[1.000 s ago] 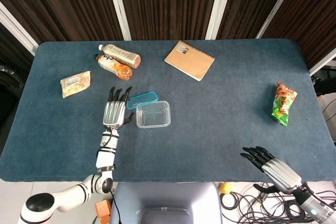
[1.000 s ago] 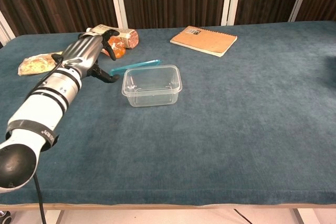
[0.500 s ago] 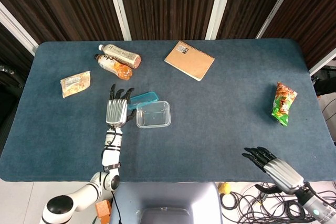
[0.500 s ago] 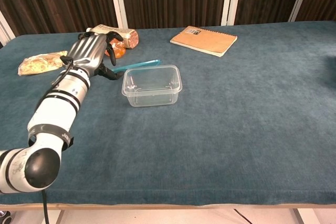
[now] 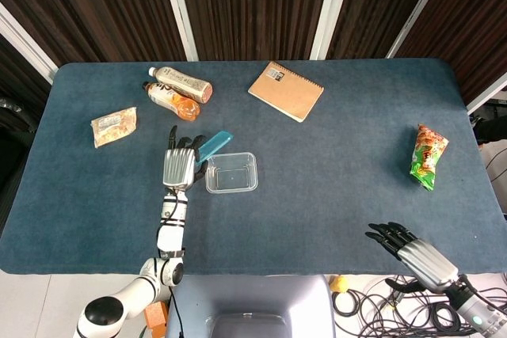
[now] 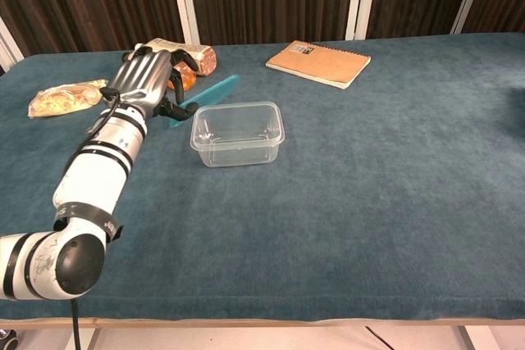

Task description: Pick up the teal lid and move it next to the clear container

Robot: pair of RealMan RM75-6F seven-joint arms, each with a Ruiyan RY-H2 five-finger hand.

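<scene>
The teal lid (image 5: pixel 215 145) (image 6: pixel 207 94) stands tilted, its far end raised off the cloth, just behind the left corner of the clear container (image 5: pixel 231 172) (image 6: pixel 237 133). My left hand (image 5: pixel 180 165) (image 6: pixel 146 79) is left of the container and pinches the lid's near end between thumb and fingers. The container is upright, with nothing in it. My right hand (image 5: pixel 413 251) hovers past the table's front right edge with fingers spread and nothing in them; the chest view does not show it.
Two bottles (image 5: pixel 181 83) (image 5: pixel 170 99) lie behind the left hand. A snack bag (image 5: pixel 113 126) is at the far left, a brown notebook (image 5: pixel 286 90) at the back centre, and a green chip bag (image 5: pixel 428 156) on the right.
The lid lay flat beside the container; now its far end is tipped upward in my left hand. The left hand edged slightly toward the container. The right hand barely moved.
</scene>
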